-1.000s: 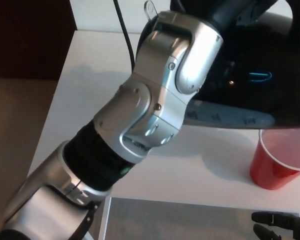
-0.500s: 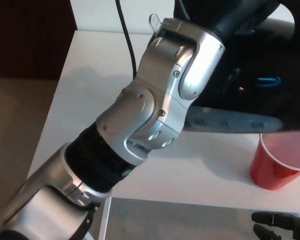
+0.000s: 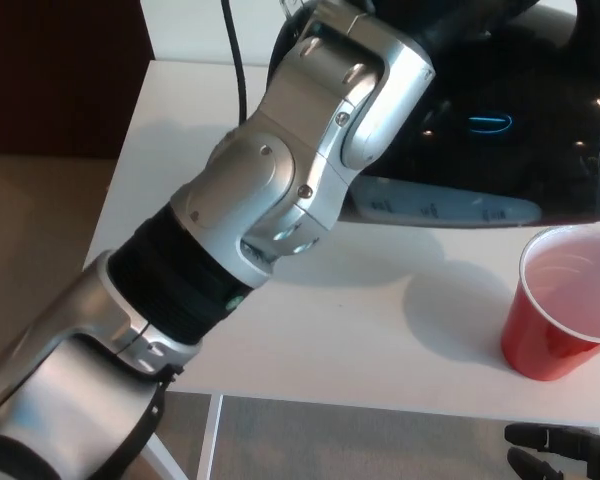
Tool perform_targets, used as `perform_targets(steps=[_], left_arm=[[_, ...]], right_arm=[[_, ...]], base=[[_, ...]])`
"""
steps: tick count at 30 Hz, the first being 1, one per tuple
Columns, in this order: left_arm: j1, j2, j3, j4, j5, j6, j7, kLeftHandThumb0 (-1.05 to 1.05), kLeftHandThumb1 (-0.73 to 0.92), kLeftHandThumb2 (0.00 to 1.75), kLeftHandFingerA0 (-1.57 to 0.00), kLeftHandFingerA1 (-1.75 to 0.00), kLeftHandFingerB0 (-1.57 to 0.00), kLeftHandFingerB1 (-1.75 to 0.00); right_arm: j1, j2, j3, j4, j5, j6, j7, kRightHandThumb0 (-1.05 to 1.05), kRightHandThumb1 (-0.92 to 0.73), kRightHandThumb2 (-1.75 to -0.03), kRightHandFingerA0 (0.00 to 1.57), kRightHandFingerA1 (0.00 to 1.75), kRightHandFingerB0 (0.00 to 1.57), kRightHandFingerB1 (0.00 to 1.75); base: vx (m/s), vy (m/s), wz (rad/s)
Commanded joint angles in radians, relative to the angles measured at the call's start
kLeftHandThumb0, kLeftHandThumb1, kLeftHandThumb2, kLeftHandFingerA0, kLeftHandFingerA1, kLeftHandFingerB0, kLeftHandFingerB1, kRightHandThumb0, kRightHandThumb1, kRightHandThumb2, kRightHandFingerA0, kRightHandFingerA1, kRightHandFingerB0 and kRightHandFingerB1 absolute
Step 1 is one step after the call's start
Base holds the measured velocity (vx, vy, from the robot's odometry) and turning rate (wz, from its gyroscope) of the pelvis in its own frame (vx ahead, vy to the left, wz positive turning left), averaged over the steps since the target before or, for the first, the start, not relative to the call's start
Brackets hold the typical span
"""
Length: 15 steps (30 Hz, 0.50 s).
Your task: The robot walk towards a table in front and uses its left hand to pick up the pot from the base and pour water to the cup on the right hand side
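Head view: left hand (image 3: 450, 40) gripping the black kettle (image 3: 510, 120), held off the white table (image 3: 180, 180), long axis roughly level.
Red cup (image 3: 560, 310) sits below and right of it, clear. Right hand (image 3: 560, 450) low at frame edge, nearer the cup, fingers unclear.

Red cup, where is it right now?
In the head view the red cup stands on the white table near its front edge, at the picture's right, just below the black pot held up above the table by the left arm.

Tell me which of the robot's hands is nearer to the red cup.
Right. The right hand sits just below the red cup, off the table's near edge. The left hand is up at the pot, farther away.
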Motion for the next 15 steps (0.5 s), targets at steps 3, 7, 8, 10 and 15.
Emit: perform_targets(steps=[3,7,8,10,15], left_arm=[[-0.055,0.021,-0.001,0.042,0.072,-0.13,0.122,-0.35,0.54,0.59,-1.1,-1.59,-0.9,-0.56],[-0.056,0.02,0.008,0.046,0.075,-0.142,0.113,-0.36,0.54,0.6,-1.1,-1.59,-0.9,-0.56],[-0.055,0.019,0.011,0.048,0.077,-0.146,0.113,-0.36,0.54,0.6,-1.1,-1.59,-0.9,-0.56],[-0.065,0.023,0.01,0.054,0.087,-0.154,0.111,-0.35,0.55,0.6,-1.11,-1.57,-0.9,-0.56],[-0.081,0.036,0.008,0.065,0.093,-0.194,0.107,-0.36,0.56,0.61,-1.11,-1.6,-0.9,-0.58]], right_arm=[[0.015,-0.034,0.07,0.002,-0.07,-0.004,-0.031,-0.58,-0.36,-0.77,0.7,0.8,0.61,0.74],[0.013,-0.04,0.104,0.006,-0.08,0.002,-0.048,-0.6,-0.37,-0.78,0.69,0.79,0.61,0.73],[0.013,-0.041,0.107,0.006,-0.078,0.002,-0.049,-0.6,-0.37,-0.78,0.69,0.79,0.61,0.73],[0.015,-0.047,0.12,0.009,-0.086,0.011,-0.045,-0.54,-0.26,-0.93,0.66,0.81,0.62,0.77],[0.016,-0.047,0.127,0.011,-0.086,0.008,-0.049,-0.57,-0.3,-0.83,0.66,0.8,0.64,0.76]], base=[[0.0,0.0,0.0],[0.0,0.0,0.0],[0.0,0.0,0.0],[0.0,0.0,0.0],[0.0,0.0,0.0]])
